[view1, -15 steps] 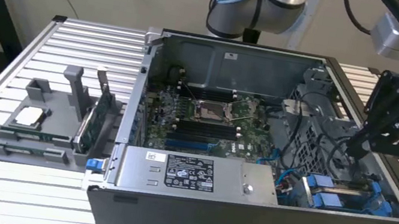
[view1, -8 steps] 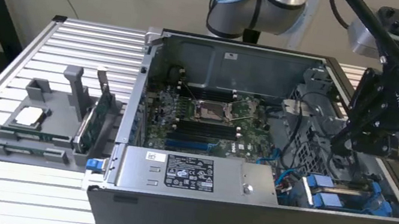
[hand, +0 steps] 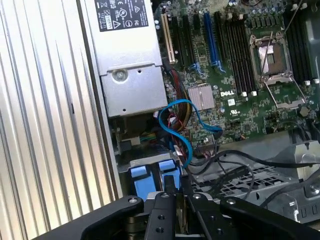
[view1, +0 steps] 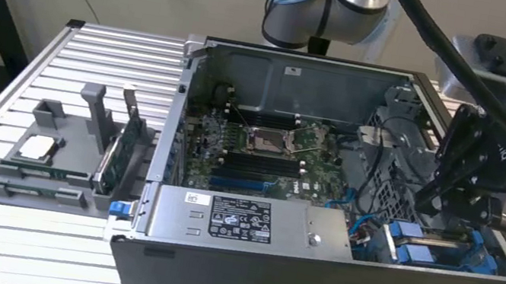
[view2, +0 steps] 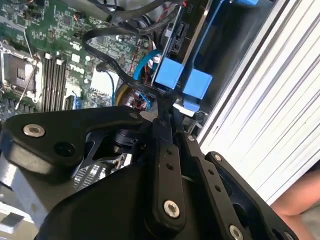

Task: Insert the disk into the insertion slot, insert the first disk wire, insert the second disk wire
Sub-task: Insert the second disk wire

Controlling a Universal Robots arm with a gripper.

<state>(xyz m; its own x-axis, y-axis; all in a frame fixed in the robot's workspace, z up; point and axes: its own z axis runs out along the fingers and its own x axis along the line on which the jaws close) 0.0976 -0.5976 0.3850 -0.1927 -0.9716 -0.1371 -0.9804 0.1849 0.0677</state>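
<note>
The disk (view1: pixel 435 250) sits in its bright blue carrier in the drive bay at the open computer case's near corner, on the exterior view's right. Its blue tabs also appear in both wrist views (view2: pixel 182 80) (hand: pixel 150 180). My gripper (view1: pixel 425 204) reaches down into the case just above that bay. In both wrist views its thin black fingers stand close together, gripper (view2: pixel 169 102) (hand: pixel 178 182) shut. A black disk wire (view2: pixel 107 60) loops over the motherboard and ends at the fingertips, right beside the blue tabs.
The grey power supply (view1: pixel 240 217) lies along the case's near wall, with the green motherboard (view1: pixel 263 147) behind it. A light blue cable (hand: pixel 185 130) curls near the bay. A grey fixture (view1: pixel 55 155) with parts stands on the slatted table (view1: pixel 90 68). Part of a person (view2: pixel 300 200) is beside the table.
</note>
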